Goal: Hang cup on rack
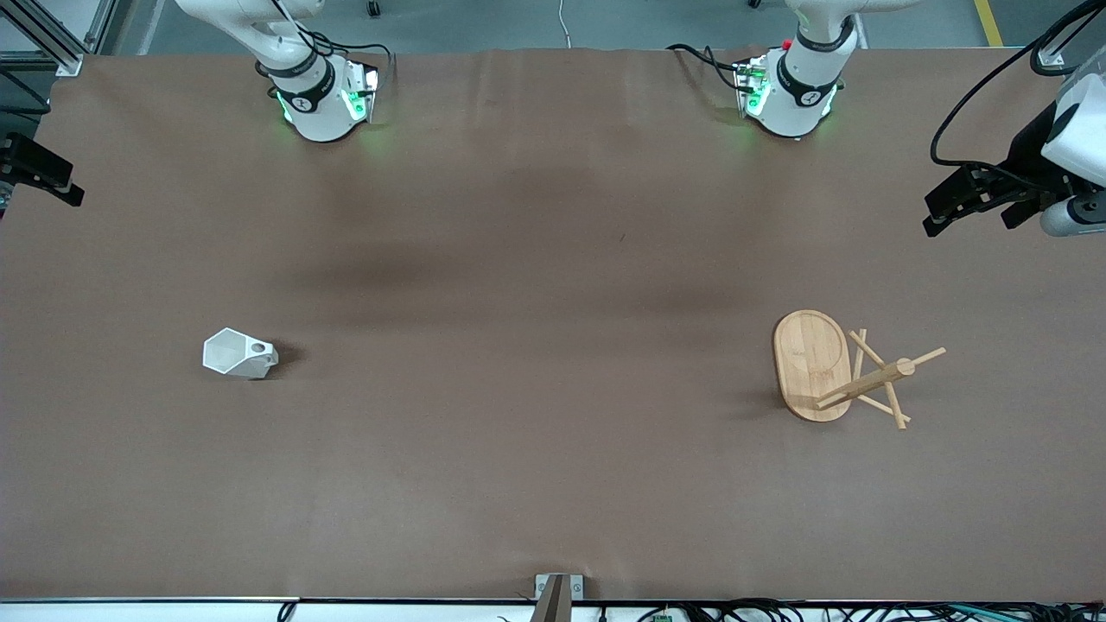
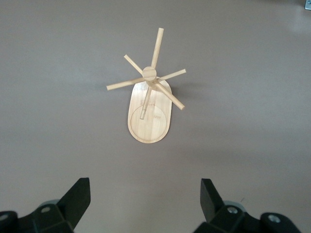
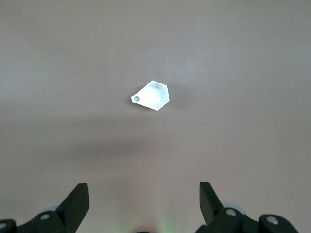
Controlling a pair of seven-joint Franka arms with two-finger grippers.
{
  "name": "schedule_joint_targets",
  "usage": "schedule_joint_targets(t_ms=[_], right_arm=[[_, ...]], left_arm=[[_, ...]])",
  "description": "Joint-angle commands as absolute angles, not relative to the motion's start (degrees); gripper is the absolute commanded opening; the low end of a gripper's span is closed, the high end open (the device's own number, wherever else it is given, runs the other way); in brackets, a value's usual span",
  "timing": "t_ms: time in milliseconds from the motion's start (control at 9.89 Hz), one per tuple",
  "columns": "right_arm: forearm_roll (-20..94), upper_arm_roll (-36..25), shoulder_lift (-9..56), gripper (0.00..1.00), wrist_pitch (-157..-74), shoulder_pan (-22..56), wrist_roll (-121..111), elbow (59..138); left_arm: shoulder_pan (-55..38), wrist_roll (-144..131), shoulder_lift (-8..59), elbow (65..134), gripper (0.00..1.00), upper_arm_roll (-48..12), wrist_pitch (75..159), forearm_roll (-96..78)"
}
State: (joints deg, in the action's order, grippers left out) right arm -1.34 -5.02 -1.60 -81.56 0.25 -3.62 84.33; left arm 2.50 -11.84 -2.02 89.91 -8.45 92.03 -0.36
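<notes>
- Two grippers are spread wide and hold nothing; both arms wait high above the table (image 1: 553,484).
- Cup (image 1: 239,353): lower left of the front view, toward the right arm's end, apparently on its side. It is probably light, rigid and smooth, so it may slip. Judged best hold: across two flat facets of the body, leaving the pierced handle (image 3: 137,98) free for a peg.
- Right gripper (image 3: 144,201): at the bottom edge of its wrist view; the cup sits at centre frame, well apart.
- Left gripper (image 2: 146,200): at the bottom edge of its wrist view, with the rack (image 2: 149,104) at upper centre.
- Rack (image 1: 834,367): lower right of the front view, standing upright, well apart from the cup.
</notes>
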Motion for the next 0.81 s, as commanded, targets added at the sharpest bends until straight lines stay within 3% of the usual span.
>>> schedule_joint_targets(t_ms=[0,708], right_arm=[[-2.02,-4.75,-1.76,1.00,-81.47,0.18,-3.34,84.29],[-1.93,-4.75,-1.67,1.00,-81.47,0.35,-3.25,84.29]], left_arm=[[2.29,-8.91,-0.80,89.13,1.00,-8.70,90.97,-0.35],[2.37,-8.44,0.26,89.03,1.00,-8.79,90.97,-1.05]])
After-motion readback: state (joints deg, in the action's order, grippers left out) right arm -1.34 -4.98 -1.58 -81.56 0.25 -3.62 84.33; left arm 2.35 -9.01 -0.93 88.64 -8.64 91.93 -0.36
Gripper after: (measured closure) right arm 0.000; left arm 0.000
